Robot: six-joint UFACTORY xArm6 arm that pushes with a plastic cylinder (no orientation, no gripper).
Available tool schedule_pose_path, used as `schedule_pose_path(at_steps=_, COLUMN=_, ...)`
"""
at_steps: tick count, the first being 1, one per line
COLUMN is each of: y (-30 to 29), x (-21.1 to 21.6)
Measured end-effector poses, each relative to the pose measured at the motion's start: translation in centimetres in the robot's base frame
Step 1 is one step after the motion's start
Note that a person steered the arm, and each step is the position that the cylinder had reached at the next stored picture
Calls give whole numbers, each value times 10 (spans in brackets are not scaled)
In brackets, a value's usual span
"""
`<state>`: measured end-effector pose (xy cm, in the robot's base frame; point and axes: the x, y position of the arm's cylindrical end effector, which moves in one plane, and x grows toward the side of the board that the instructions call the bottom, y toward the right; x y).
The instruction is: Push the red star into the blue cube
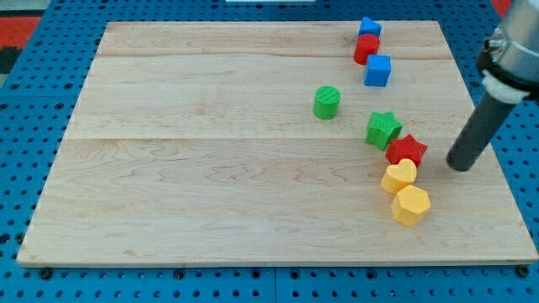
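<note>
The red star (407, 150) lies at the board's right, touching a green star (383, 129) at its upper left and a yellow heart-shaped block (399, 176) below it. The blue cube (377, 71) sits near the view's top right, well above the red star. My tip (459, 165) rests on the board to the right of the red star, a small gap apart from it.
A red cylinder (366, 48) and a small blue block (369, 29) sit just above the blue cube. A green cylinder (327, 102) stands left of the green star. A yellow hexagon (411, 205) lies under the yellow heart. The wooden board (210, 168) rests on blue pegboard.
</note>
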<state>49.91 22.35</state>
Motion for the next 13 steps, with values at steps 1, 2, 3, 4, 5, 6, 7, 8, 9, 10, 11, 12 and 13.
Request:
schedule_pose_path(at_steps=1, y=-44, x=21)
schedule_pose_path(at_steps=2, y=-63, x=22)
schedule_pose_path(at_steps=3, y=-52, x=12)
schedule_pose_path(at_steps=4, y=-9, x=7)
schedule_pose_path(at_steps=5, y=-22, x=-26)
schedule_pose_path(at_steps=6, y=-34, x=-10)
schedule_pose_path(at_steps=7, y=-40, x=27)
schedule_pose_path(at_steps=8, y=-71, x=27)
schedule_pose_path(at_steps=9, y=-81, x=5)
schedule_pose_path(at_steps=10, y=-81, x=-18)
schedule_pose_path(at_steps=11, y=-79, x=-35)
schedule_pose_path(at_steps=12, y=-79, x=-48)
schedule_pose_path(at_steps=13, y=-79, x=-49)
